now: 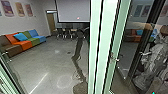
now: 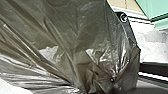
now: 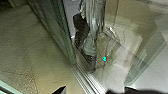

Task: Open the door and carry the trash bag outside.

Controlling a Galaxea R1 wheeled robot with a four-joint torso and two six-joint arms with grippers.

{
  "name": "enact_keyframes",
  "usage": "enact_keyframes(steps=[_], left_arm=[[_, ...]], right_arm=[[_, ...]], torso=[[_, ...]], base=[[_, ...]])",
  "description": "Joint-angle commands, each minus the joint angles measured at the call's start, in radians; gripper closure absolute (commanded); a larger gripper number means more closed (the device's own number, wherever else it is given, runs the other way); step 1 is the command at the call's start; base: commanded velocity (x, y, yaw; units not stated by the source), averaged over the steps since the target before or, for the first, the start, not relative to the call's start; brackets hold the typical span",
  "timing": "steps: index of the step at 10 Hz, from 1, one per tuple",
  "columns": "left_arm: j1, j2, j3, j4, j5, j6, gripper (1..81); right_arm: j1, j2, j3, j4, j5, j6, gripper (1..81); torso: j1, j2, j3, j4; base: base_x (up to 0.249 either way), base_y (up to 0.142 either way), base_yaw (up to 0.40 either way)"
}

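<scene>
Trash bag (image 2: 82,32) bulges by the left wrist, on the near side of the door frame (image 1: 96,50); I cannot tell either claw's grip, so ease the plastic slowly clear of that frame, the sofa (image 1: 26,45) well beyond.

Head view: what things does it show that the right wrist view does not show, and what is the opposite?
Head view: the many-coloured sofa, the wall pictures, the pale screen and the dark chairs in the room.
Right wrist view: the metal floor track, seen close.
Both: green-edged glass and floor. Each also has something grey and crumpled by the glass; I cannot tell if it is the same thing.
</scene>
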Motion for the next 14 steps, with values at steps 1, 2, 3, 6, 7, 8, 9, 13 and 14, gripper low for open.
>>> enact_keyframes(steps=[1,2,3,6,7,8,9,13,14], left_arm=[[-0.042,-0.004,0.012,-0.005,0.060,-0.001,81.1],[-0.042,-0.004,0.012,-0.005,0.060,-0.001,81.1],[-0.042,-0.004,0.012,-0.005,0.060,-0.001,81.1],[-0.042,-0.004,0.012,-0.005,0.060,-0.001,81.1],[-0.042,-0.004,0.012,-0.005,0.060,-0.001,81.1],[-0.042,-0.004,0.012,-0.005,0.060,-0.001,81.1],[-0.042,-0.004,0.012,-0.005,0.060,-0.001,81.1],[-0.042,-0.010,0.024,-0.010,0.058,-0.001,81.1],[-0.045,-0.009,0.024,-0.010,0.058,-0.001,81.1]], right_arm=[[0.178,-0.086,-0.072,-0.105,0.110,-0.032,1.0],[0.178,-0.086,-0.072,-0.105,0.110,-0.032,1.0],[0.173,-0.086,-0.073,-0.105,0.110,-0.032,1.0],[0.164,-0.075,-0.073,-0.107,0.110,-0.030,1.0],[0.159,-0.071,-0.073,-0.105,0.110,-0.030,1.0],[0.159,-0.065,-0.073,-0.105,0.110,-0.030,1.0],[0.158,-0.048,-0.076,-0.108,0.110,-0.030,1.0],[0.170,0.018,-0.133,-0.105,0.110,-0.030,1.0],[0.167,0.020,-0.121,-0.099,0.108,-0.030,1.0]], torso=[[0.000,0.000,0.047,-0.035],[0.000,0.000,0.067,-0.049],[0.000,0.000,0.078,-0.060],[-0.002,-0.001,0.065,-0.052],[-0.003,-0.002,0.063,-0.052],[-0.003,-0.002,0.063,-0.052],[-0.003,-0.002,0.063,-0.053],[-0.004,-0.002,0.063,-0.053],[-0.004,-0.002,0.063,-0.053]], base=[[0.000,0.000,0.000],[0.000,0.000,0.000],[0.000,0.000,0.000],[0.000,0.000,0.000],[0.000,0.000,0.000],[0.000,0.000,0.000],[0.000,0.000,0.000],[0.000,0.000,0.000],[0.000,0.000,0.000]])
